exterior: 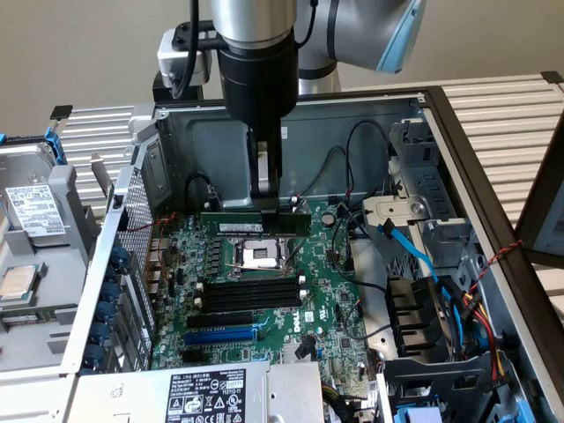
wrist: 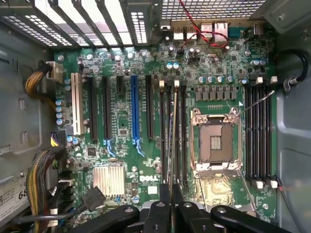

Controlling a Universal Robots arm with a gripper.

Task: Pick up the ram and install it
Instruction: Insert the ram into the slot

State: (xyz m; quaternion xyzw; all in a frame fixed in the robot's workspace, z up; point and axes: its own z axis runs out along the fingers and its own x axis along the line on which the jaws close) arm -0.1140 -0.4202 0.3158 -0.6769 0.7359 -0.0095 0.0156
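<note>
My gripper (exterior: 263, 197) hangs inside the open computer case and is shut on the ram (exterior: 256, 222), a long green stick with a white label held level by its top edge. In the exterior view the ram hovers above the motherboard, over the bare CPU socket (exterior: 256, 256) and behind the empty black memory slots (exterior: 242, 295). In the wrist view the ram (wrist: 170, 136) appears edge-on as a thin line running out from my gripper (wrist: 170, 201), over the black slots with white clips (wrist: 163, 131) beside the CPU socket (wrist: 216, 141). A second slot bank (wrist: 260, 136) lies beyond the socket.
A blue expansion slot (exterior: 220, 335) (wrist: 134, 111) lies past the memory slots. Blue and black cables (exterior: 410, 251) and drive bays crowd the exterior view's right. A hard drive (exterior: 35, 211) sits outside the case at the left. The labelled power supply (exterior: 207, 392) borders the front.
</note>
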